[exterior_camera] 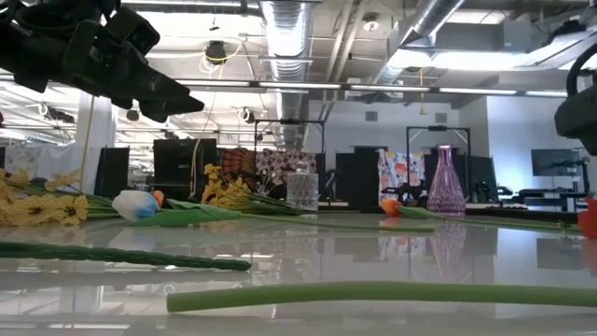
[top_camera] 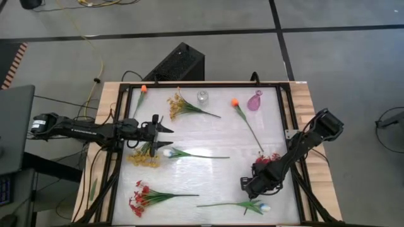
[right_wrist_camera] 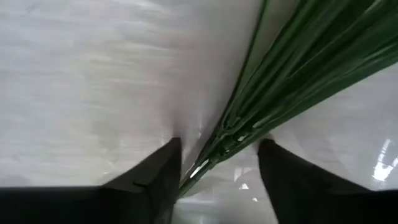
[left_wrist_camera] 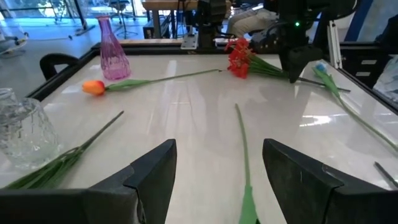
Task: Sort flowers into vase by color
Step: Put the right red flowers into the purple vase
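On a glossy white tabletop (top_camera: pixel 208 135) in a workshop with exposed ceiling ducts, the right gripper (right_wrist_camera: pixel 217 163), fingers apart, straddles green stems (right_wrist_camera: pixel 292 68) of a red flower (top_camera: pixel 273 157); the left gripper (left_wrist_camera: pixel 217 168) hovers open.

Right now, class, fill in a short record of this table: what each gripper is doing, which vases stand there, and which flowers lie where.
left gripper: open, above the white tulip bud and yellow spray
right gripper: fingers either side of the green stems of a red flower cluster, down at the tabletop
vases: pink glass vase, clear glass vase, both at the far edge, no flowers in them
second red cluster: near left corner
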`<state>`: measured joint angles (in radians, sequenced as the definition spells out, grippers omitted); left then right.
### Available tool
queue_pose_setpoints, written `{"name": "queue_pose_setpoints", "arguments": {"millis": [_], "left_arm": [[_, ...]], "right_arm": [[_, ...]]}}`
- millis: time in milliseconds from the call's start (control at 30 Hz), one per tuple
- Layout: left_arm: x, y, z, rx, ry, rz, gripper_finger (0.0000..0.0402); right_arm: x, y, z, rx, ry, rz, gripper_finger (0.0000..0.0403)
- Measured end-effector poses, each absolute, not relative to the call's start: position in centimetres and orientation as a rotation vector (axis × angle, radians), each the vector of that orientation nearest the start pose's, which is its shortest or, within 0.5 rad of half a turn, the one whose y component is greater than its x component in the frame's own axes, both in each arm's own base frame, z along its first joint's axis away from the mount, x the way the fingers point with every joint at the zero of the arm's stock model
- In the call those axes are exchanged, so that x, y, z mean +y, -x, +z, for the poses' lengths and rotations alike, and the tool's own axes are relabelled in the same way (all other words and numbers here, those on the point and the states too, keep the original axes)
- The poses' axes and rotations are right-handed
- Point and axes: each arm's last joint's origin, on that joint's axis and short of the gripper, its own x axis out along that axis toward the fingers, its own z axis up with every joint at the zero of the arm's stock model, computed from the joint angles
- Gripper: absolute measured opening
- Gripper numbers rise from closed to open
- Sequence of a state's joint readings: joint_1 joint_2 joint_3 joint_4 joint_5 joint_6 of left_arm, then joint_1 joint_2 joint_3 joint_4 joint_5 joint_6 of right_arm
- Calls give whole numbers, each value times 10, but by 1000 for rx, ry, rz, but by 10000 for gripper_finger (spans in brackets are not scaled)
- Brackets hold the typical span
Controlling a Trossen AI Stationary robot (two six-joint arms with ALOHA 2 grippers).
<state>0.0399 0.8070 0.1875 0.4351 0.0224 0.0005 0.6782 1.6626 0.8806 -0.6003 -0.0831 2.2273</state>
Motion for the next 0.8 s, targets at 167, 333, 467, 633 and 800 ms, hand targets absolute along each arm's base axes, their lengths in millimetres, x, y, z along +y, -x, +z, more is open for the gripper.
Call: {"name": "queue_pose_setpoints", "arguments": {"millis": [167, 333, 467, 633, 800], "left_arm": [[6, -167, 183, 183, 24, 19, 229], [6, -167, 183, 184, 43, 22, 229], [6, -167, 183, 181, 55, 23, 229], [6, -167, 183, 179, 93, 28, 229], [6, -167, 183, 179, 132, 37, 229]], "right_arm": [[162, -217, 149, 1097, -1304, -1044, 114], [137, -226, 169, 791, -1183, -992, 25], [112, -235, 195, 569, -1042, -904, 27], [79, -236, 230, 425, -794, -844, 42], [48, -224, 262, 276, -421, -937, 29]]}}
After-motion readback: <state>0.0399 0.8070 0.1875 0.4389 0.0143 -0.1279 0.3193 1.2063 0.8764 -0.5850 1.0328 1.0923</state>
